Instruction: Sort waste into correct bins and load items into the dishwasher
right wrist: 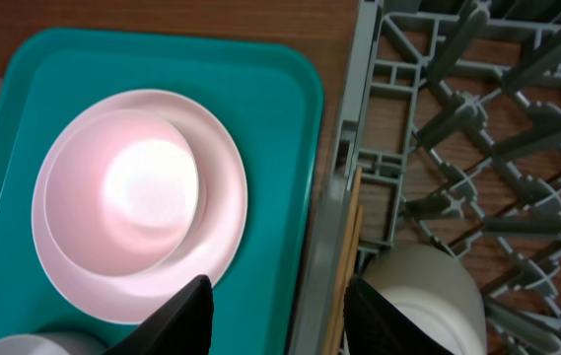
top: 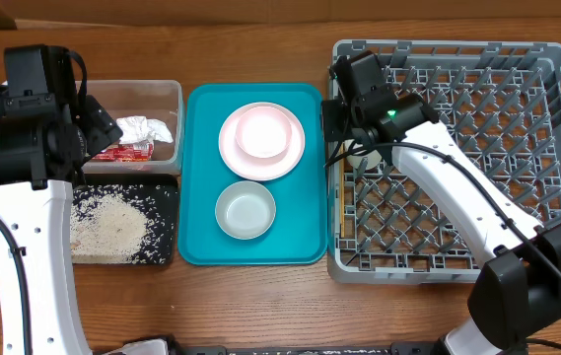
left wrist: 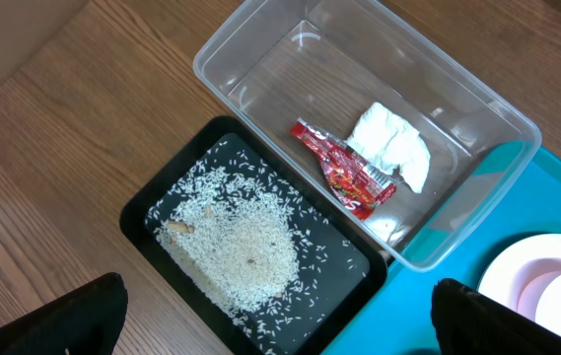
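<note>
Right wrist: our right gripper (right wrist: 278, 320), jaws spread, straddles the dish rack (right wrist: 354, 148) wall beside the white cup (right wrist: 423, 296); we should lift straight up.

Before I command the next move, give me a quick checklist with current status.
1. Right gripper not holding white cup: ok, jaws apart, gripping nothing.
2. White cup steady in dish rack: cannot tell, partly hidden.
3. Left gripper empty: ok, open.
4. Napkin and red wrapper in clear tub: ok.
5. Rice in black tray: ok.
6. Plate, white-pink bowl, grey-green bowl loaded: not ok, all on teal tray.
</note>
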